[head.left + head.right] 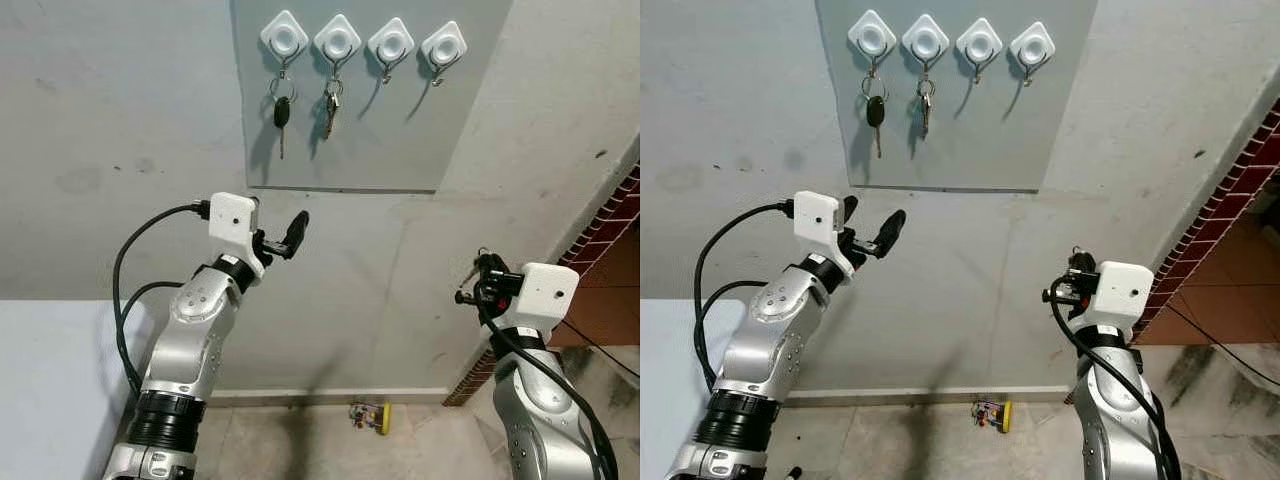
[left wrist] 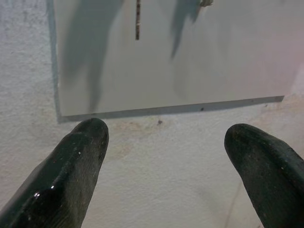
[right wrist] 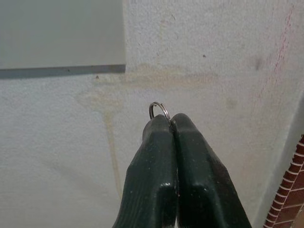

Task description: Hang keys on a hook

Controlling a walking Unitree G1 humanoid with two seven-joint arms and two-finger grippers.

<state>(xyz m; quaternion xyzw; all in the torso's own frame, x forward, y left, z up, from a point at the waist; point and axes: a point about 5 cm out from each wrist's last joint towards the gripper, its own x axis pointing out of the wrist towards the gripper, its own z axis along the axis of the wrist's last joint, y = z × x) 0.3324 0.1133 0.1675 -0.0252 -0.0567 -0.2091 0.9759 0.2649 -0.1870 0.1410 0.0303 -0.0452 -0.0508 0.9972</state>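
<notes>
Right gripper (image 3: 171, 119): jaws closed, pinching key ring (image 3: 159, 109) protruding beyond their tips. Left gripper (image 2: 166, 137): jaws wide, nothing between them.

My arms are silver with black joint collars, and black cables loop into white boxy wrist housings. Each pincer, left pincer (image 1: 292, 235) and right pincer (image 1: 478, 277), has long black fingers.
</notes>
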